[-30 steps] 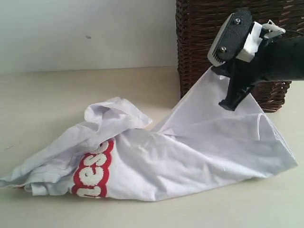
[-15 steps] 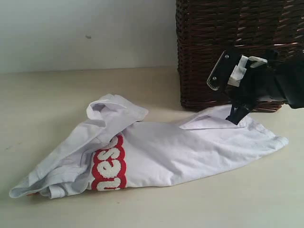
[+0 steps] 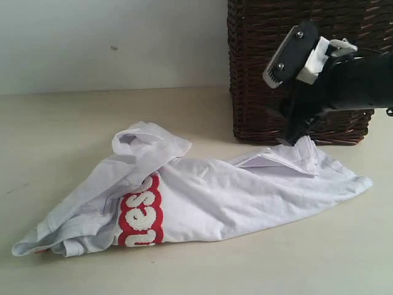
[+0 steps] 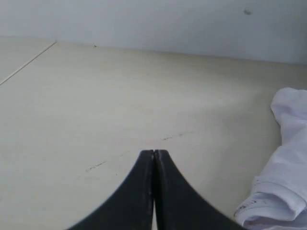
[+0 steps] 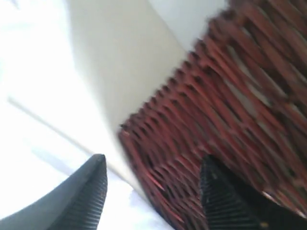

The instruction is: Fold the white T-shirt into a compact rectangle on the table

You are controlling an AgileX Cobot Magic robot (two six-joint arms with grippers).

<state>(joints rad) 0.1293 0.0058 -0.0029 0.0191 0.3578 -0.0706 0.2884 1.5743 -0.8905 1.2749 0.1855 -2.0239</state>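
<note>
The white T-shirt (image 3: 215,196) lies crumpled on the table (image 3: 73,123), its red-outlined lettering (image 3: 142,212) showing at the lower left. My right gripper (image 3: 296,130) hovers well above the shirt's raised right fold, in front of the basket. In the right wrist view this gripper (image 5: 153,160) is open with nothing between its fingers, white cloth (image 5: 38,120) below. My left gripper (image 4: 154,152) is shut and empty, well above bare table (image 4: 96,96), with a bunched edge of the shirt (image 4: 288,158) off to one side. The left arm is outside the exterior view.
A dark brown wicker basket (image 3: 258,74) stands at the back right, close behind the right gripper and touching distance from the shirt's far edge. It fills much of the right wrist view (image 5: 230,96). A pale wall (image 3: 110,37) bounds the table at the back.
The right gripper held the shirt's corner lifted, then opened and let it go. The cloth now lies on the table with a raised fold at the right. The gripper has since risen slightly.
</note>
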